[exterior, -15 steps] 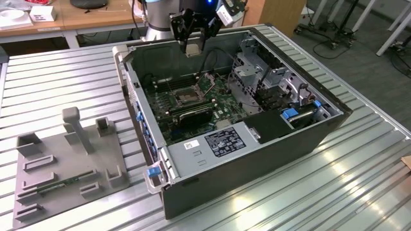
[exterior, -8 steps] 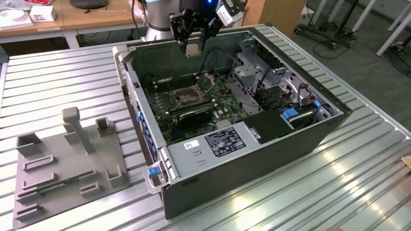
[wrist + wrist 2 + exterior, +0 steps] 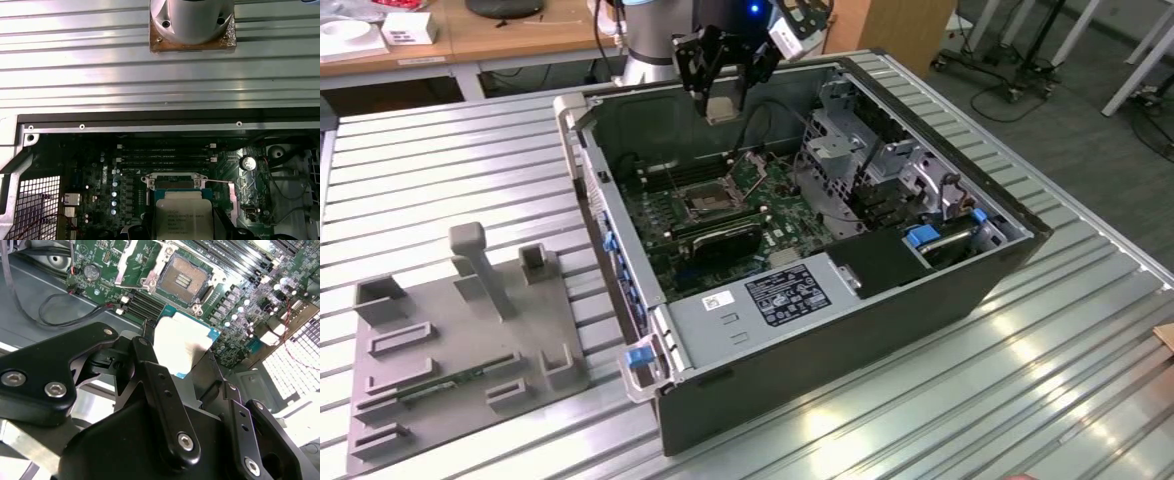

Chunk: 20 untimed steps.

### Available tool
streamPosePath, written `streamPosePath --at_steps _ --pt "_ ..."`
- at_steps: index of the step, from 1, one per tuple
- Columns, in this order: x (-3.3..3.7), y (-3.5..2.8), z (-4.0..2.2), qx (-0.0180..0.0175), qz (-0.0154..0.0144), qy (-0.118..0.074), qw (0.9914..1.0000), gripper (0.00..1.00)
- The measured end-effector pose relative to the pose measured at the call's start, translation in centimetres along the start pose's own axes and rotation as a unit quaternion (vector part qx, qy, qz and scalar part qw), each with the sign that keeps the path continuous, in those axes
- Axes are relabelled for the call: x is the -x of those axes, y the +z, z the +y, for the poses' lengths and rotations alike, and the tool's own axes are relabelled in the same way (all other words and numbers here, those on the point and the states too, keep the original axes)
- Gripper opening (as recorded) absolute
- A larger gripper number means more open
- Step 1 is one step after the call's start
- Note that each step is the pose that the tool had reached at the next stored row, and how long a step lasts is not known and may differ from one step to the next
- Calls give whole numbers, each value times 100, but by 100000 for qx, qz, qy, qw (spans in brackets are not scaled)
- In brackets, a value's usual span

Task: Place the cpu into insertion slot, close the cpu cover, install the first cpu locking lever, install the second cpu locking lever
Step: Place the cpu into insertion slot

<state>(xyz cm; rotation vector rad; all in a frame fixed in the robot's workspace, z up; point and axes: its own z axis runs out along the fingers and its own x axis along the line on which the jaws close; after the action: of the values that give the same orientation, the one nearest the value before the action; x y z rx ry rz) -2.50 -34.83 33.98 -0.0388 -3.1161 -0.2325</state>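
Robot pincer (image 3: 720,98) clamps cpu (image 3: 181,342), held clear above exposed insertion slot (image 3: 710,204) inside computer case (image 3: 947,300) on ribbed metal table (image 3: 440,150). Behind, wooden table (image 3: 507,40). Beside case, grey fixture plate (image 3: 454,385). On case's inner panel, printed label (image 3: 787,292).

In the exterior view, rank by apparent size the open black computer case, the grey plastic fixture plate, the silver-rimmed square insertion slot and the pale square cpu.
1. computer case
2. fixture plate
3. insertion slot
4. cpu
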Motion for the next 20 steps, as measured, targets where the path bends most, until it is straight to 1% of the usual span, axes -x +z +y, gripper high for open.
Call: streamPosePath --at_steps 1,3,11,20 --pt "-1 8 -1 -116 -13 0 100000 54" --pt "-2 14 -2 -225 -17 -1 100000 54" --pt "-2 18 -3 -250 -17 4 100000 54" --pt "-1 74 -11 -466 -65 1 99999 54"
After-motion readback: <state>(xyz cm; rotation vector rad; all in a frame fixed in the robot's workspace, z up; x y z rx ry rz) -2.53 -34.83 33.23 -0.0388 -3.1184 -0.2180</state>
